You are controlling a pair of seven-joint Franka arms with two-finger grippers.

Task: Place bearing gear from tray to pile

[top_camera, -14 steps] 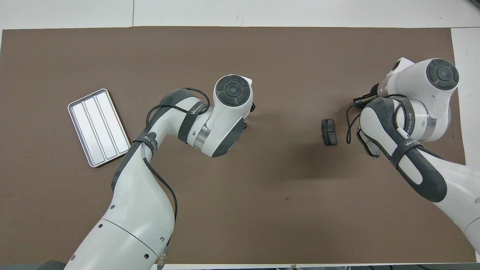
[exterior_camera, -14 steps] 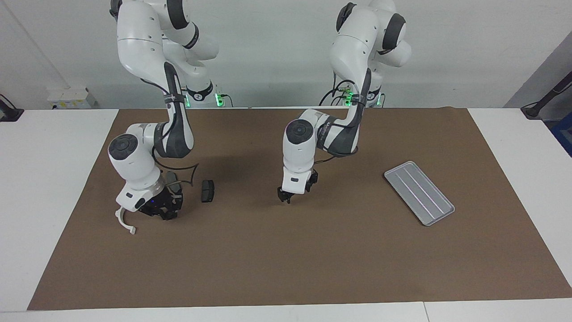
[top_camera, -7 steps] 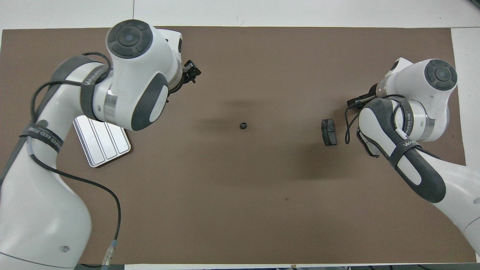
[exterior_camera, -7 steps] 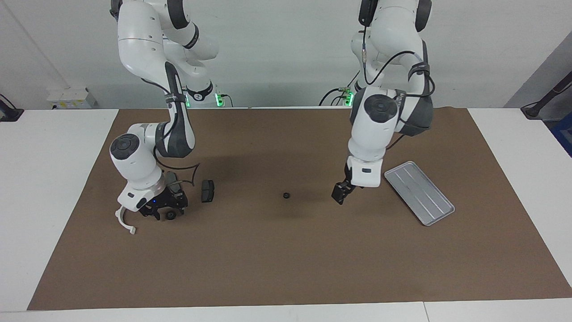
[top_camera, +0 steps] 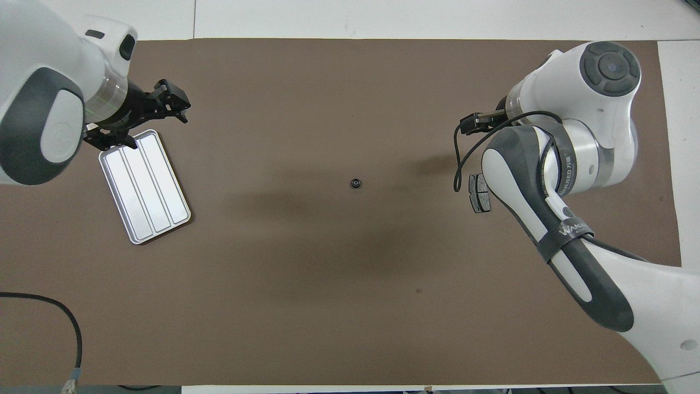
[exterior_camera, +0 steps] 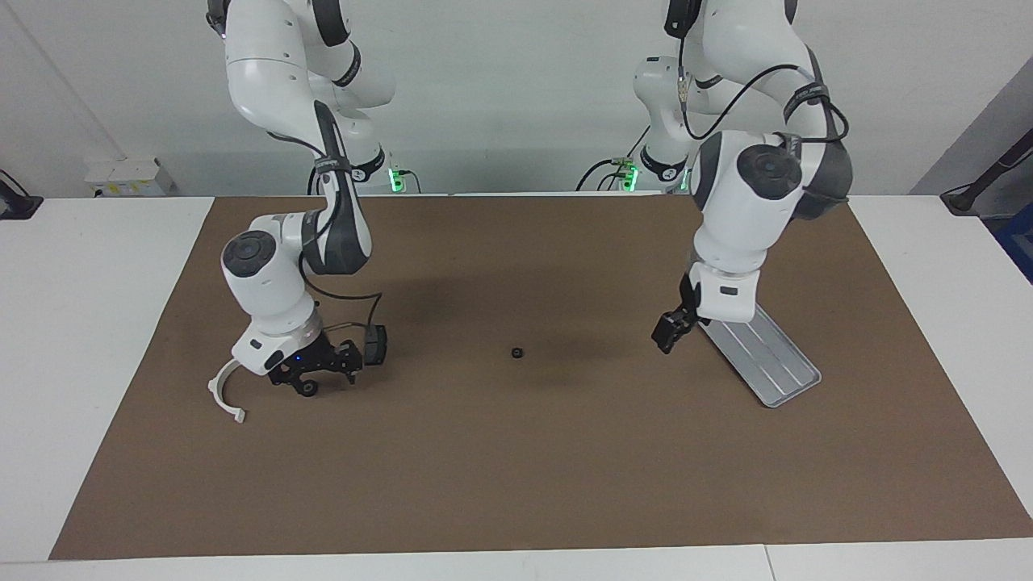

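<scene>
Bearing gear (exterior_camera: 516, 353) lies alone mid-desk in the facing view, my right end effector (exterior_camera: 311, 379) open raised above the pile (exterior_camera: 374, 344); overhead, my left end effector (top_camera: 143, 116) hangs open over the tray (top_camera: 144, 186) edge

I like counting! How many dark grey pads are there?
1: the dark grey pad lies toward the right arm's end, nearer the robots than the white bracket. That arm may hide more.

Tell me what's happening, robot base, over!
Left gripper open, up beside tray. Right gripper raised over pile. Bearing gear alone mid-mat, ungripped. Nothing between gear and pile.
</scene>
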